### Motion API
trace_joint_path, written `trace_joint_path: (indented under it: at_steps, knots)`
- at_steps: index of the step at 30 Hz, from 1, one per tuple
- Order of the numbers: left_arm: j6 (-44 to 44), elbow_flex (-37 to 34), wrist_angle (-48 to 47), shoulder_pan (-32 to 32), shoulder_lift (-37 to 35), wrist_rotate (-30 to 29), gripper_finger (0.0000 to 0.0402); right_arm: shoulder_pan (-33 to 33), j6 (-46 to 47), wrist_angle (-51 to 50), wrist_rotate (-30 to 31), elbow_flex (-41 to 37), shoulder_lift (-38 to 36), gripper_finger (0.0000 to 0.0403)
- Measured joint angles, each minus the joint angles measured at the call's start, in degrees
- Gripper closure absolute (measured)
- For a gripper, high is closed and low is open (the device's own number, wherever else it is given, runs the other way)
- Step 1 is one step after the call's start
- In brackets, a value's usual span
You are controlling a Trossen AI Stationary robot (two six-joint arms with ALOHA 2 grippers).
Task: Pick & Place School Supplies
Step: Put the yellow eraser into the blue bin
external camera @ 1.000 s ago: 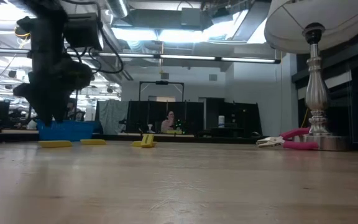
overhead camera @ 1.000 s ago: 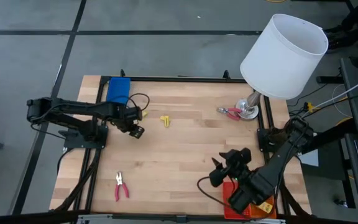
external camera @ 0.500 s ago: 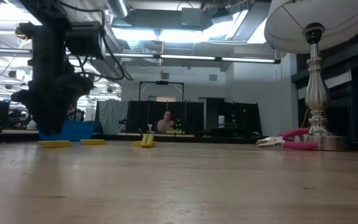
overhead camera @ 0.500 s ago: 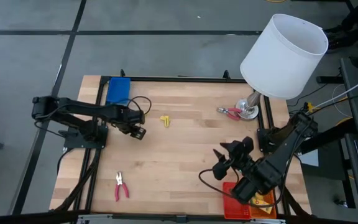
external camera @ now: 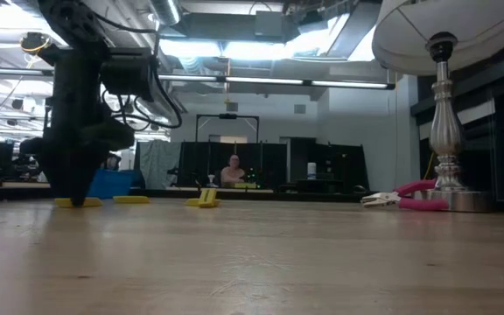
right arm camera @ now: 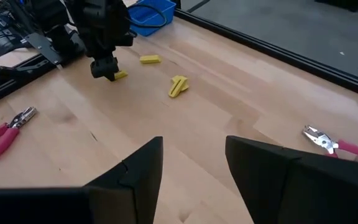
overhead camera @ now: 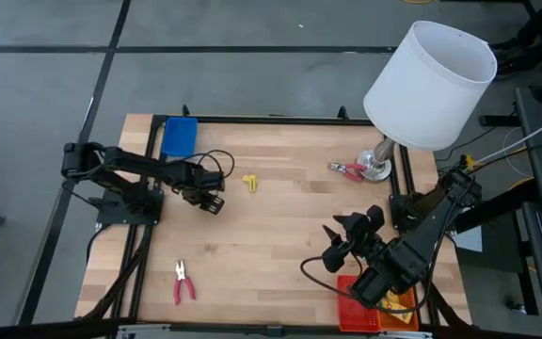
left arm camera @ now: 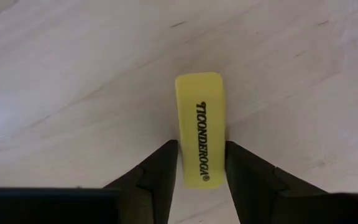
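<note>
My left gripper (overhead camera: 212,202) is down at the table left of centre, open. Its fingers (left arm camera: 166,155) stand on either side of a yellow eraser (left arm camera: 200,127) printed TICONDEROGA, which lies flat on the wood. A second yellow eraser (right arm camera: 150,59) and a pair of small yellow pieces (right arm camera: 178,85) lie close by. One red-handled pliers (overhead camera: 184,282) lies near the left front, another (overhead camera: 346,169) at the lamp base. My right gripper (overhead camera: 346,247) hovers open over the near right part of the table. My left gripper comes at the yellow eraser from above, pointing down, one finger along each long side near one end (left arm camera: 199,174). The eraser lies flat on the table. I cannot tell whether the fingers touch it.
A blue tray (overhead camera: 179,137) sits at the far left corner. A red tray (overhead camera: 360,311) and an orange tray holding yellow pieces sit at the near right, under my right arm. A white-shaded lamp (overhead camera: 428,85) stands at the far right. Bare wood fills the middle.
My left gripper has come down to the table over the yellow eraser. My right arm shifted slightly toward the far edge, then kept still.
</note>
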Motion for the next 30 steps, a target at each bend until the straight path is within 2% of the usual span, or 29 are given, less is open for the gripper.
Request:
trace_joint_path:
  at_steps: [5,8,12,14,20,30]
  knots:
    - [0.37,-0.32,0.58,0.0,-1.5,-1.22,0.0311,0.0,-0.04,-0.01,0.0,0.0,0.0,0.0225]
    - [1.0,-0.26,5.46,0.33,-4.59,-3.71,0.0335,0.0,-0.02,-0.01,0.0,0.0,0.0,0.0225]
    - [1.48,-0.37,11.88,1.22,-11.0,-2.92,0.0336,0.0,0.42,-0.01,1.04,0.0,0.0,0.0225]
    - [-0.34,-0.22,14.59,2.44,-14.9,-4.33,0.0333,-0.01,0.63,-0.01,1.44,0.0,0.0,0.0225]
    - [-6.05,-0.22,10.13,9.51,-23.61,-14.63,0.0333,-0.02,1.75,-0.01,2.99,0.0,0.0,0.0225]
    - [1.33,3.16,1.82,23.78,-25.19,-17.72,0.0337,-0.13,2.57,0.01,4.05,0.0,0.0,0.0225]
